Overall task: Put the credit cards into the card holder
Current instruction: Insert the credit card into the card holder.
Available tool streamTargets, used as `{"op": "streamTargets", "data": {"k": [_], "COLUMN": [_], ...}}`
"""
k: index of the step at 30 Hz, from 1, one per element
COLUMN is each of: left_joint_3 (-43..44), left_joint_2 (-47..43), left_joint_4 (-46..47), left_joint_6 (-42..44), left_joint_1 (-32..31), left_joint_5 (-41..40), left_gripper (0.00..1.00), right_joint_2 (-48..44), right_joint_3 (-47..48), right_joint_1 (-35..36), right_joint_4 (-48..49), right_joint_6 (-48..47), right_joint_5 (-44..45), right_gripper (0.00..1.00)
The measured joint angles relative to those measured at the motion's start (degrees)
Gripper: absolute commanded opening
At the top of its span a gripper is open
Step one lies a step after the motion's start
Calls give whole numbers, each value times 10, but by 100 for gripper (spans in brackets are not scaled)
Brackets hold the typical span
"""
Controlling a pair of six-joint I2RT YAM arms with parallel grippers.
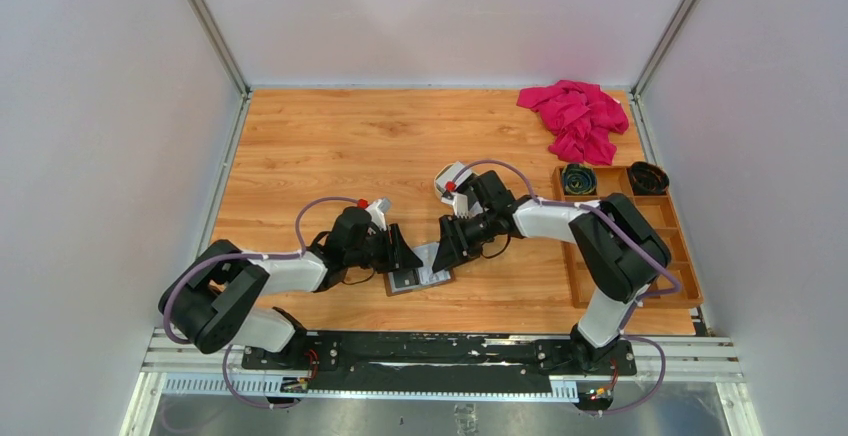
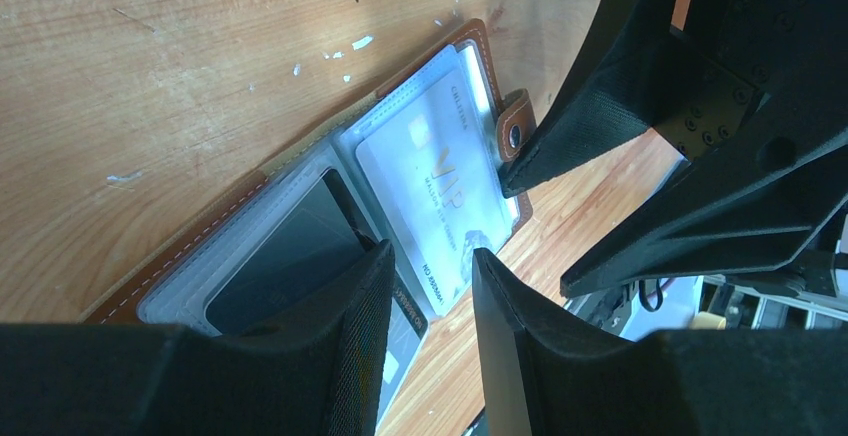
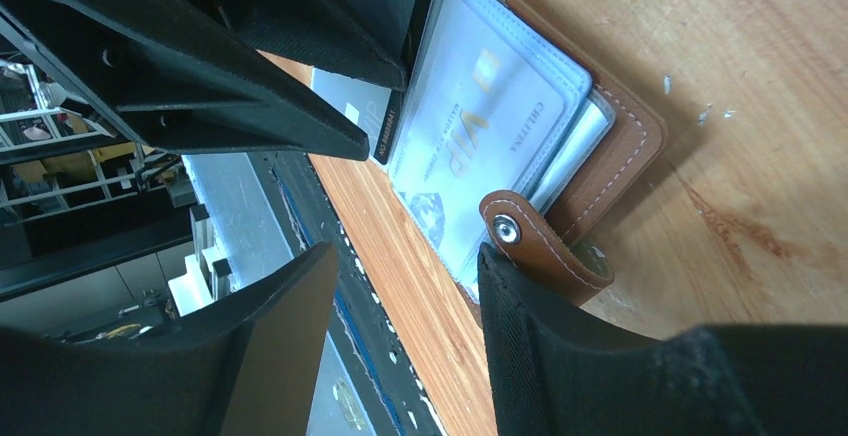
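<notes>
The brown card holder lies open near the table's front edge, greyish sleeves up. In the left wrist view its leather edge frames a white VIP card in the right sleeve and a dark card in the left. A grey card sticks out under my left finger. My left gripper is mostly closed, one fingertip on the left sleeve. My right gripper is open, one finger against the holder by the snap tab. From above, both grippers flank the holder.
A wooden compartment box stands at the right with two dark coiled items in its far cells. A pink cloth lies at the back right. The table's front edge and metal rail run just below the holder.
</notes>
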Motion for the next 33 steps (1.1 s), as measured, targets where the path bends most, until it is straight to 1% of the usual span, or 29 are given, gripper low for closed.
{"op": "streamTargets", "data": {"k": [11, 23, 28, 33], "left_joint_3": [2, 4, 4, 4], "left_joint_2": [12, 18, 19, 19], "left_joint_4": [6, 9, 10, 10], "left_joint_6": [0, 0, 0, 0], "left_joint_1": [0, 0, 0, 0], "left_joint_5": [4, 6, 6, 6], "left_gripper": [41, 41, 41, 41], "right_joint_2": [20, 21, 11, -23], "right_joint_3": [0, 1, 6, 11], "right_joint_1": [0, 0, 0, 0], "right_joint_4": [-3, -4, -18, -36], "right_joint_6": [6, 8, -8, -34], "right_joint_5": [1, -16, -9, 6], "right_gripper": [60, 58, 58, 59]}}
